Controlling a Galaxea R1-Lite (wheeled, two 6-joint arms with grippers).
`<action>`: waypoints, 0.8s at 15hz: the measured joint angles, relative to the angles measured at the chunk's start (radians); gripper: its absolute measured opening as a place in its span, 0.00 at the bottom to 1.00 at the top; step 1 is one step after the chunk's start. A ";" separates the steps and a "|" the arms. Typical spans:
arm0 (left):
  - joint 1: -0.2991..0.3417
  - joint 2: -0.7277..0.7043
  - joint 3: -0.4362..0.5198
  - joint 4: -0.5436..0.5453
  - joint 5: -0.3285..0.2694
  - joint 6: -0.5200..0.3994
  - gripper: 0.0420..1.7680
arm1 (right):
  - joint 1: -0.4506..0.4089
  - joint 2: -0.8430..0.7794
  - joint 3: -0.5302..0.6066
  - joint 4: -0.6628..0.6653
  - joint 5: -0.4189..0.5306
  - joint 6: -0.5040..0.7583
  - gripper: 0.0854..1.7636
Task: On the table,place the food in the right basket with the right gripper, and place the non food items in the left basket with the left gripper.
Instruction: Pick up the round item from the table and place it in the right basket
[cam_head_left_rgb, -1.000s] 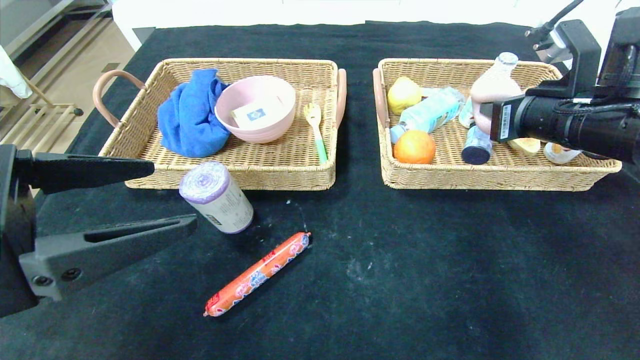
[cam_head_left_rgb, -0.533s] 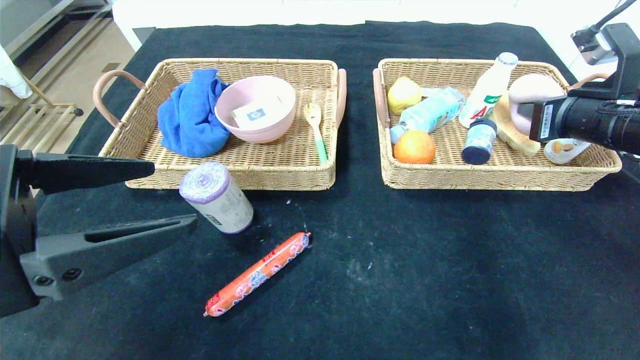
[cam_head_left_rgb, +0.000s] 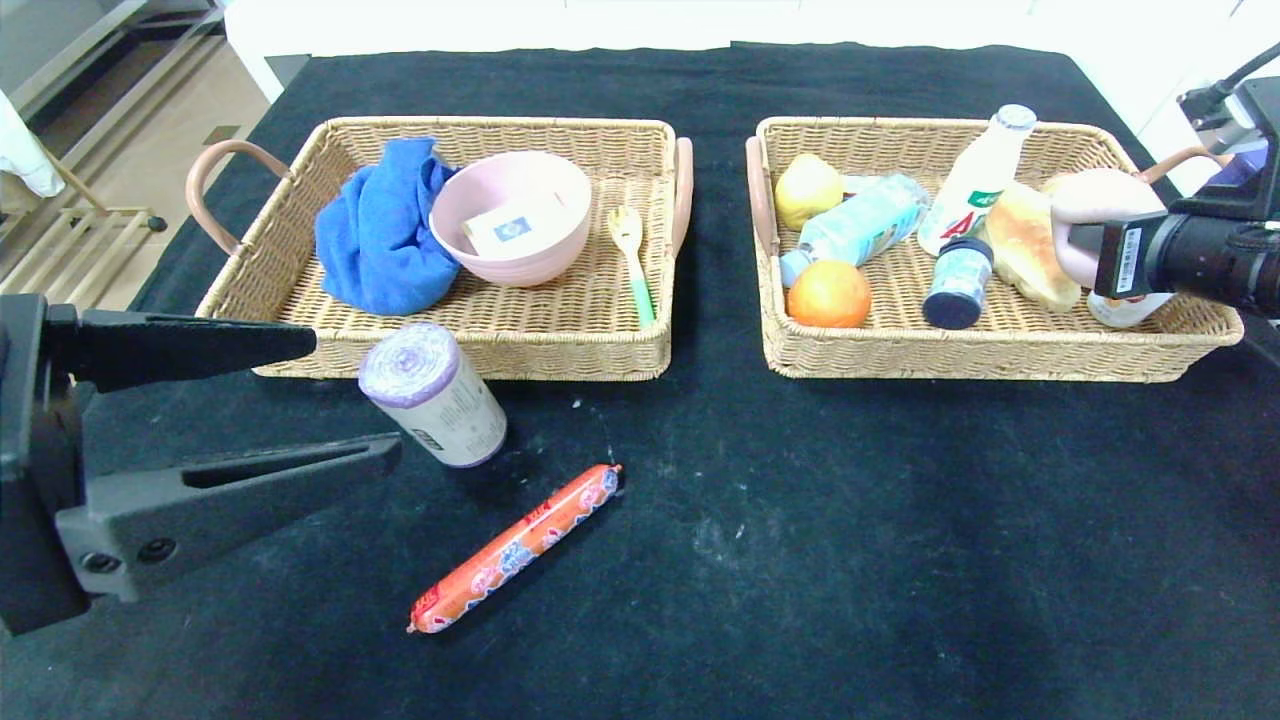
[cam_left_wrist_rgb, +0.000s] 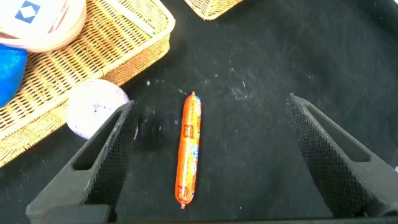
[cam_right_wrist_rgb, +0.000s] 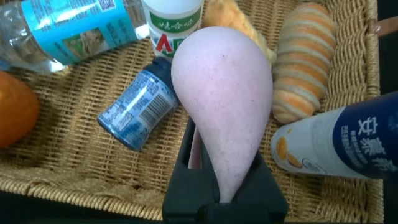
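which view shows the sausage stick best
The left wrist view: the sausage lies whole on the black cloth, straight below the open left gripper. The head view also shows it whole, though at a slant and farther off, near the roll. The right wrist view misses it.

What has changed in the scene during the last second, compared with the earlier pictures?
The right gripper, shut on the pink pear-shaped item, moved toward the right end of the right basket, uncovering the white bottle and bread. The open left gripper, roll, sausage and left basket stayed as they were.
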 joint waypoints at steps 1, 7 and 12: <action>0.000 0.001 0.000 0.001 0.000 0.000 0.97 | -0.001 0.000 0.014 -0.035 0.005 0.001 0.05; -0.001 0.005 0.001 0.002 -0.001 0.000 0.97 | -0.003 0.003 0.054 -0.092 0.011 0.003 0.21; -0.001 0.005 0.002 0.002 -0.001 0.000 0.97 | -0.003 0.003 0.054 -0.092 0.034 0.006 0.57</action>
